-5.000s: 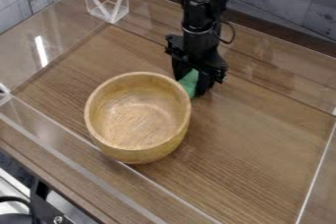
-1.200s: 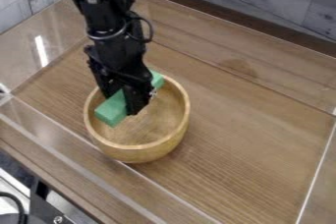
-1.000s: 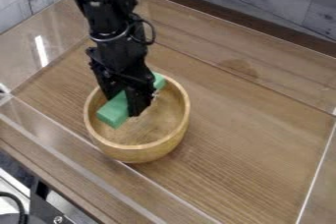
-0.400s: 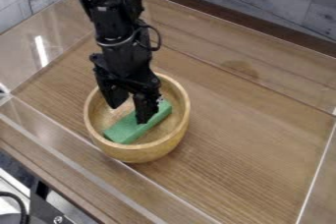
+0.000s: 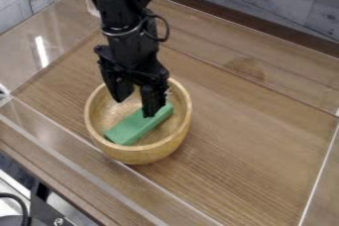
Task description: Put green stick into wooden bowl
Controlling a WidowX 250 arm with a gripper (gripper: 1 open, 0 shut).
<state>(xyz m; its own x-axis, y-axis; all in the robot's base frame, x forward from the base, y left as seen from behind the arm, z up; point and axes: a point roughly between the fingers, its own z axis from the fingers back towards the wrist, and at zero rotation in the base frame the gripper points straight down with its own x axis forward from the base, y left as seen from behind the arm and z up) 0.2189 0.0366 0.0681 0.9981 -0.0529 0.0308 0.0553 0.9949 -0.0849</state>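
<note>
The green stick (image 5: 141, 126) lies flat inside the wooden bowl (image 5: 109, 149), slanting from the lower left up to the right. My gripper (image 5: 135, 93) hangs just above the bowl's far side, open, with nothing between its black fingers. One fingertip (image 5: 155, 102) hides the stick's upper end. The black arm rises from the gripper toward the top of the view.
The bowl sits on a wood-grain tabletop (image 5: 252, 121) enclosed by low clear acrylic walls (image 5: 40, 52). A small clear stand (image 5: 106, 5) is at the far left corner. Bare wood stretches to the right of the bowl.
The gripper let go of the green stick, which dropped flat into the bowl. The jaws opened and the gripper lifted slightly up and right.
</note>
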